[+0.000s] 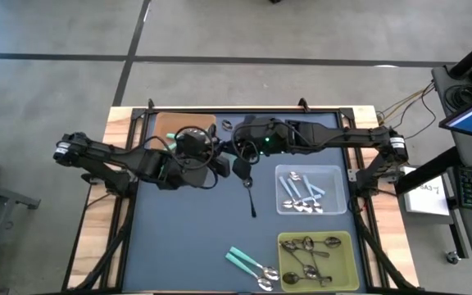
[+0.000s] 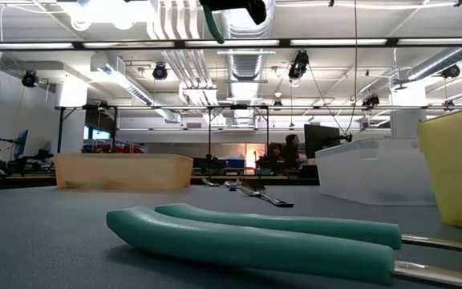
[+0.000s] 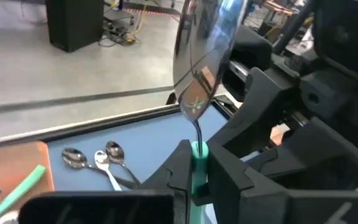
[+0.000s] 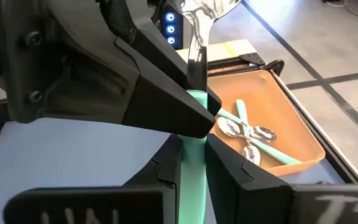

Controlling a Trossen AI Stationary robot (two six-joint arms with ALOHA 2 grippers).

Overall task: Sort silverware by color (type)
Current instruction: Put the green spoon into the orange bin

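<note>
Two claws meet over the upper middle of the worktop (image 1: pixel 187 238): the left claw (image 3: pixel 194 171) has its fingers clamped on the teal handle of a spoon (image 3: pixel 196 93), and the right claw (image 4: pixel 191 155) is pinched together on that same handle, likely a handover so the spoon can travel leftward. Its long axis stands near upright, bowl up, handle down between the fingers.

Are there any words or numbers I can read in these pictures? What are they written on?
"UN": pale letters on the right tool's dark housing, cut off at the picture's edge.
"T": a pale mark on the same housing, partly cut off.
White paper beside the table: has print, too small to read.
Nothing else is readable.
</note>
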